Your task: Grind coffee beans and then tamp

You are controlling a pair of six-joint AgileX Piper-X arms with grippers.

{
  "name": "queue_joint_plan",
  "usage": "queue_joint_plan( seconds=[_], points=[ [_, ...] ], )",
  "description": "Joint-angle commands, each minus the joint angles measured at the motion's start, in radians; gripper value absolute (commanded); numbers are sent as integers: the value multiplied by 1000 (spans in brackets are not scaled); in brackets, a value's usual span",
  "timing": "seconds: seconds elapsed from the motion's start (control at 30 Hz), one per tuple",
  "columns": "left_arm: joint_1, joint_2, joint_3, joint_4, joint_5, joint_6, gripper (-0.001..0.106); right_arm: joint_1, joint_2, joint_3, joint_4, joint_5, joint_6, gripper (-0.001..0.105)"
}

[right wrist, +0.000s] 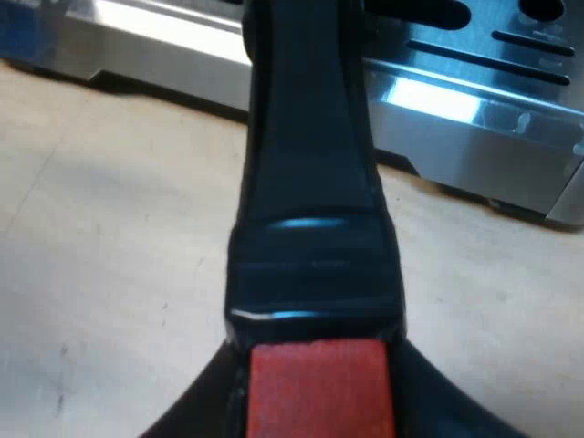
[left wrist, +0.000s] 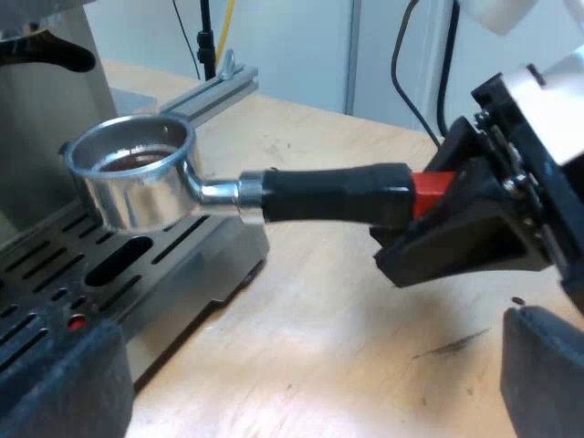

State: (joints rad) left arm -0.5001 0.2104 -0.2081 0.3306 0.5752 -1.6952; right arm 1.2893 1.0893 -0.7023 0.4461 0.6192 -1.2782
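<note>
The metal holder (left wrist: 137, 173) hangs level over the espresso machine's slotted drip tray (left wrist: 109, 265), with something dark in its round basket. Its dark handle (left wrist: 328, 193) runs away from the machine and ends in red (left wrist: 431, 190). My right gripper (left wrist: 429, 205) is shut on that end. From the right wrist the handle (right wrist: 310, 182) runs straight off toward the machine's steel base (right wrist: 456, 100), the red end (right wrist: 315, 388) clamped in my right gripper (right wrist: 315, 406). My left gripper (left wrist: 310, 392) is open below the holder, its fingers (left wrist: 55, 383) wide apart and holding nothing.
A light wooden tabletop (left wrist: 347, 310) lies under the handle. An aluminium rail (left wrist: 219, 87) lies on it beyond the machine, with black cables (left wrist: 401, 73) hanging before a pale wall. A dark part (left wrist: 50, 50) juts from the machine's body above the basket.
</note>
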Motion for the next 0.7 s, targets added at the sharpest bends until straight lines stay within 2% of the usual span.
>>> queue_joint_plan(
  seconds=[0.03, 0.27, 0.5, 0.63, 0.7],
  points=[
    [-4, -5, -23, 2, 43, -6, 83, 27, -21, -4, 9, 29, -4, 0],
    [-4, -5, -56, 85, 37, -6, 83, 135, -32, 4, 31, 34, 2, 0],
    [-4, -5, -138, 261, -122, -4, 81, 172, -52, 67, 22, -2, 49, 0],
    [-4, -5, -140, 295, -184, 0, 80, 172, -57, 102, 11, -16, 40, 0],
    [-4, -5, -140, 296, -190, 3, 80, 170, -57, 118, -5, -18, 40, 0]
  ],
)
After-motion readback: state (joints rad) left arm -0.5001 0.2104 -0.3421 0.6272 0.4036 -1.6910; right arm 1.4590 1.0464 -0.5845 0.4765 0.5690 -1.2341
